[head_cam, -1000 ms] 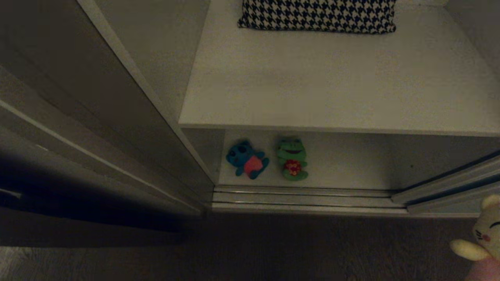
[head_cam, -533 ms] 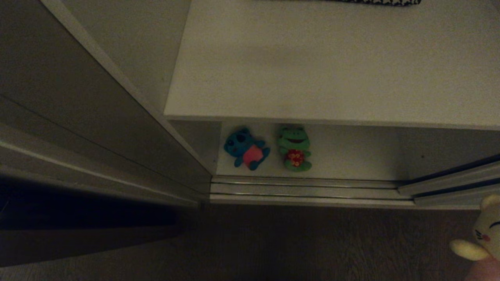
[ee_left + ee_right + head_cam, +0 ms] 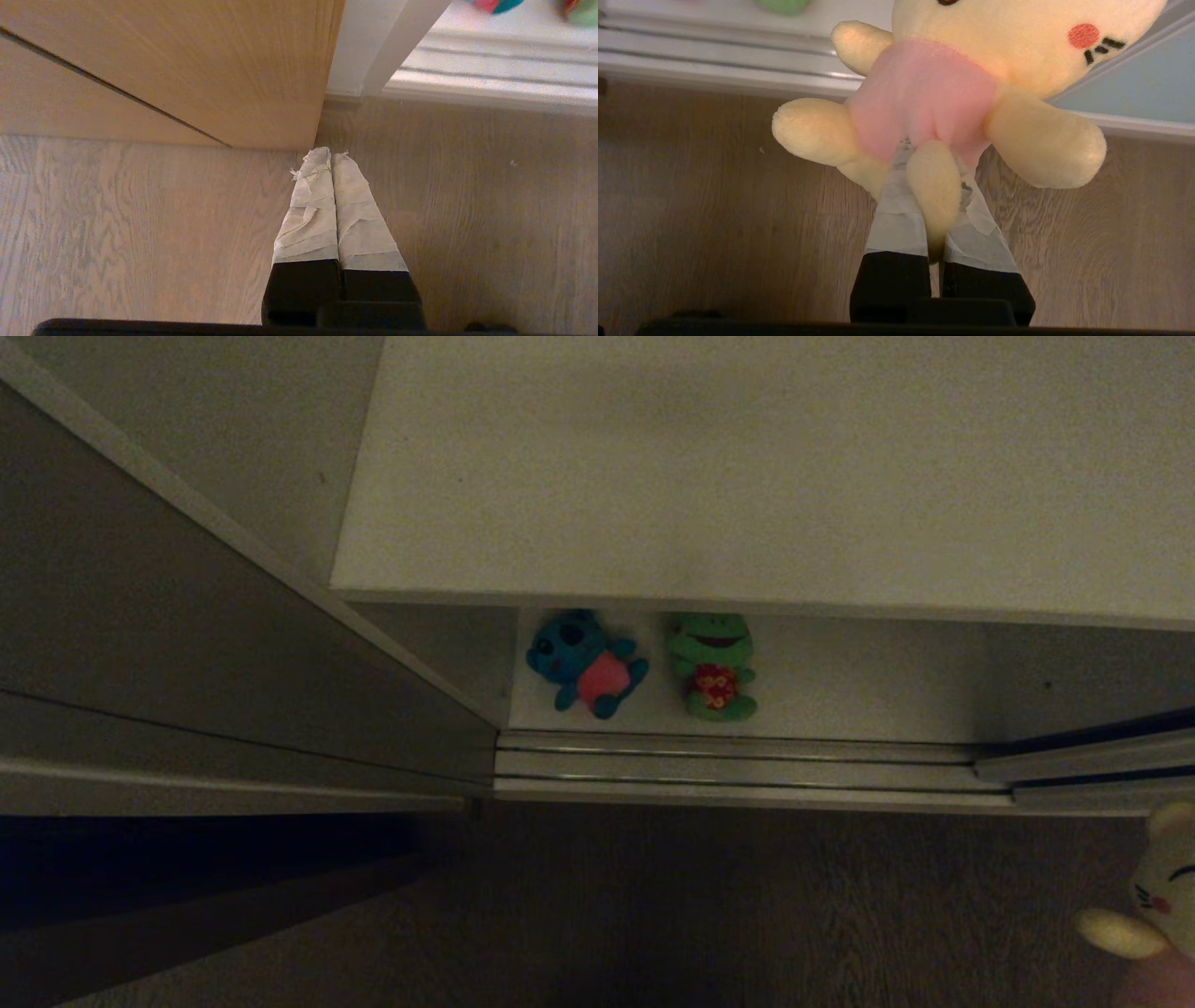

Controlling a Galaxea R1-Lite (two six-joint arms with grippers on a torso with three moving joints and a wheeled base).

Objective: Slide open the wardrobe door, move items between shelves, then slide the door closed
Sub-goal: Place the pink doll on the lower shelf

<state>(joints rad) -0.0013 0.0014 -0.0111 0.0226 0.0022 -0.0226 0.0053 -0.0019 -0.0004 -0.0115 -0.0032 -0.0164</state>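
Right gripper (image 3: 931, 186) clamped on the yellow plush (image 3: 952, 84) by its leg: light, soft, squashy, likely to swing; belly grip is steadier. Left gripper (image 3: 331, 161) closed, empty

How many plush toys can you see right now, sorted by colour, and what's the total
Yellow: 1, the yellow toy, pinched in the shut right gripper above the floor.
Blue: 1, the blue toy on the lower shelf.
Green: 1, the green frog beside it.
Total: 3.

Upper shelf (image 3: 747, 476) with houndstooth cushion, lower shelf (image 3: 859, 695) with blue toy (image 3: 583, 663), green frog (image 3: 714, 667)
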